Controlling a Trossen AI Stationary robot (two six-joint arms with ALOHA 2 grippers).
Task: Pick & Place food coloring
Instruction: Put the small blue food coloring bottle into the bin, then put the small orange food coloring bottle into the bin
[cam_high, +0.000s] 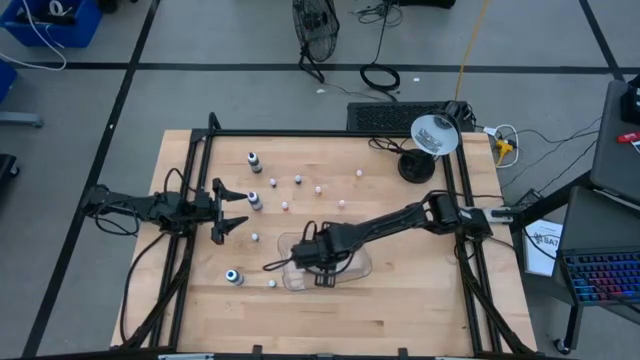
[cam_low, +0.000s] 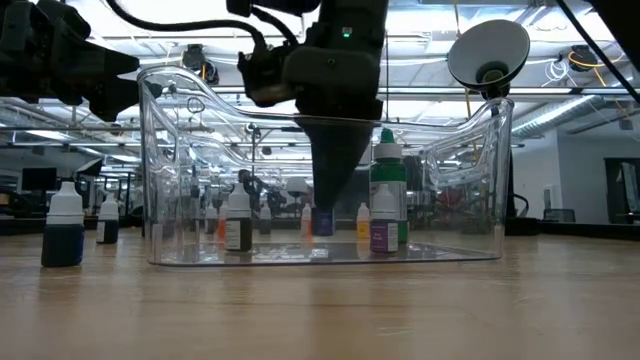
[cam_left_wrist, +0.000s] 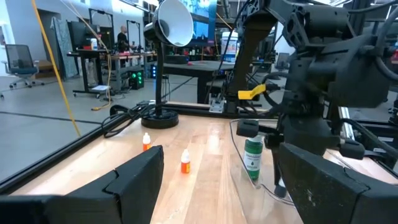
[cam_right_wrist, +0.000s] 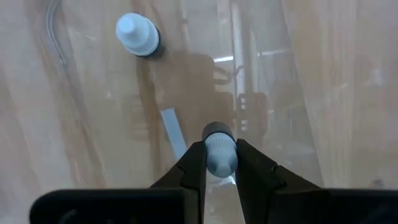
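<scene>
Right pincer (cam_right_wrist: 221, 163) clenching on the pale cap of a small bottle (cam_right_wrist: 219, 155), reaching down inside the clear tray (cam_high: 362, 268), fingers (cam_right_wrist: 193, 171) pressing the cap from both sides. Hanging point-down in the middle of the tray (cam_low: 480, 150) in the low view, right pincer (cam_low: 330, 205) ending just above the tray floor. Standing inside the tray too: another white-capped bottle (cam_right_wrist: 138, 34), near the held one but apart from it. Showing through the tray walls from table height: a dark bottle (cam_low: 238, 222), a green-labelled bottle (cam_low: 388, 190) with a purple one (cam_low: 384, 228) just in front, and small orange and yellow ones whose side of the wall cannot be told.

Left pincer (cam_high: 228, 210) hovering released over the wooden surface (cam_high: 420, 300), well apart from the tray on its left side, jaws spread wide. Between it and the tray: a white-capped bottle (cam_high: 255, 200) just beside the open fingers. Scattering across the surface beyond the tray, toward the desk lamp (cam_high: 432, 135): several tiny pale and pinkish bottles (cam_high: 298, 181), plus a dark one (cam_high: 254, 160). Standing left of the tray near the front edge: a teal-topped bottle (cam_high: 233, 276).
</scene>
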